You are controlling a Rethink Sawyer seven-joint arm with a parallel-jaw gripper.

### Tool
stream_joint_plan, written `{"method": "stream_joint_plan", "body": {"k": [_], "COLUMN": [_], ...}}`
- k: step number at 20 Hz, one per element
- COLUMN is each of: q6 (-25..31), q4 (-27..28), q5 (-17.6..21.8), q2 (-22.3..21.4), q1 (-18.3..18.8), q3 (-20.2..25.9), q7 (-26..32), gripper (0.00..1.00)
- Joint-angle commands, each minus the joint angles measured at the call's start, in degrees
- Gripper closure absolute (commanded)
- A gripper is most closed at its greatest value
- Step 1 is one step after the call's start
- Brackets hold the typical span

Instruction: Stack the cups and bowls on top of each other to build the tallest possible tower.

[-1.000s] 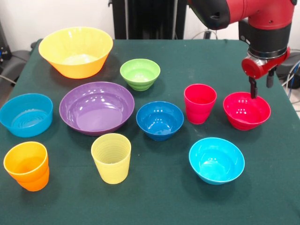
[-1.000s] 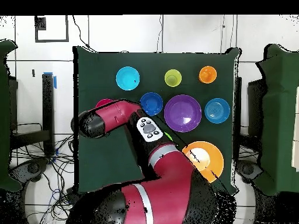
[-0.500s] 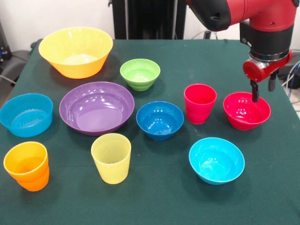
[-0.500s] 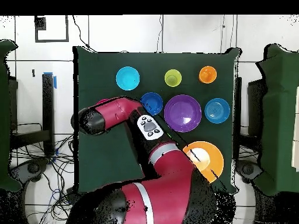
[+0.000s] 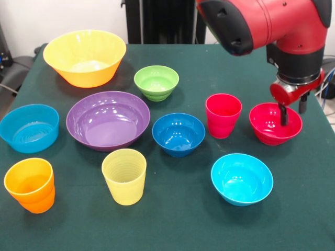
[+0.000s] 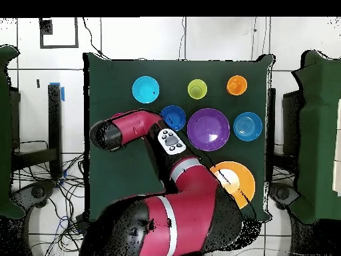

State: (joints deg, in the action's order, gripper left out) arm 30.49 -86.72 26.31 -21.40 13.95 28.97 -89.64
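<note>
One hand (image 5: 291, 111), fingers apart, is set astride the far rim of the red bowl (image 5: 275, 123) at right of frame | red cup (image 5: 223, 115) stands beside | rim to be centred before closing.

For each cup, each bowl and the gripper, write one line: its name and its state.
red cup: upright, empty
yellow cup: upright, empty
orange cup: upright, empty
red bowl: upright, fingertip inside
other six bowls: upright, empty, unstacked
gripper: open, straddling the red bowl's far rim
</note>
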Motion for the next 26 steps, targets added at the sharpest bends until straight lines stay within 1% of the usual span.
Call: {"method": "stream_joint_plan", "body": {"k": [1, 7, 12, 14, 17, 21, 24, 25, 26], "q6": [2.2, 2.3, 1.6, 1.4, 1.5, 2.0, 1.9, 2.3, 2.0], "q4": [4.0, 4.0, 2.7, 2.4, 2.1, 0.9, 1.8, 2.1, 2.1], "q5": [4.3, 4.4, 4.6, 4.5, 4.4, 3.9, 4.3, 4.0, 4.1], "q2": [3.5, 3.0, 1.6, 1.7, 1.8, 0.7, 0.5, 0.7, 0.4], "q1": [-0.5, -0.9, -1.8, -1.9, -1.8, -1.4, -2.1, -2.2, -2.5], "q3": [0.9, 0.8, 0.0, 0.1, 0.1, 0.4, -0.4, -0.6, -1.1], "q7": [5.9, 5.7, 4.2, 4.0, 4.0, 4.1, 3.4, 3.1, 2.4], "gripper": [0.0, 0.0, 0.0, 0.0, 0.0, 0.0, 0.0, 1.0, 1.0]}}
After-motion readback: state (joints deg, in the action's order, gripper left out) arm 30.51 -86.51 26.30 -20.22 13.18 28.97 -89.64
